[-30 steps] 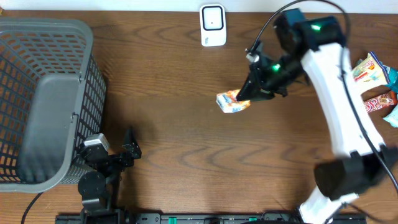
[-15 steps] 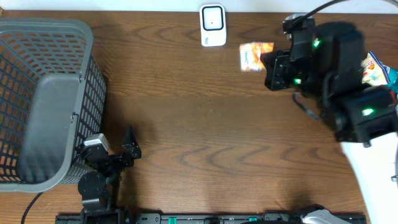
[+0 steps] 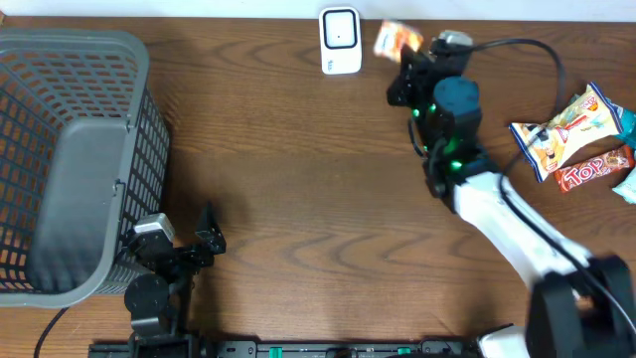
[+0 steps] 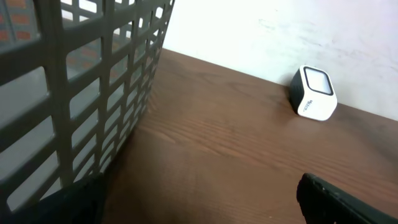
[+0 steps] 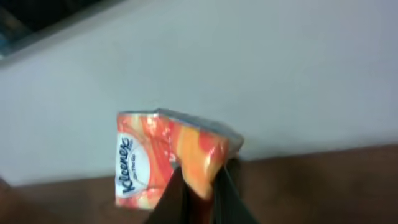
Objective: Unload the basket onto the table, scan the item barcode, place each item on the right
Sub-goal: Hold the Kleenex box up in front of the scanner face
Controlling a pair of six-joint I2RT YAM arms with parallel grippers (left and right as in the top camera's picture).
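Right pincer (image 5: pixel 199 194): its dark fingers are pressing together on the bottom edge of the tissue pack, clamping it.
Tissue pack (image 5: pixel 166 157): a small soft block in glossy orange, red and white wrap with blue "Kleenex" lettering is sitting tilted in the grip, one corner pointing down between the fingers. A grey band is showing along its top edge.
Where the pack is: it is hanging at the far edge of the worktop, just to the right of the scanner and apart from it, with a plain white wall showing behind it in the right wrist view.
Scanner (image 3: pixel 340 40): a small white rounded box with a dark, glassy front window is standing upright on the far edge.
Right arm: the white and black links are reaching in from the near right corner, with green lights glowing and a black cable (image 3: pixel 527 45) looping beside the wrist.
Snack packets (image 3: pixel 568 134): crinkly foil wrappers, one yellow and white, one red, are lying at the right edge, well apart from the pack.
Worktop (image 3: pixel 298 179): dark brown wood with a wavy grain.
Left pincer (image 3: pixel 182 235): it is resting near the front left with its jaws standing wide apart, holding nothing.
Basket (image 3: pixel 79 45): a grey plastic lattice basket is standing just beside the left pincer, its gridded wall filling the left of that wrist's view.
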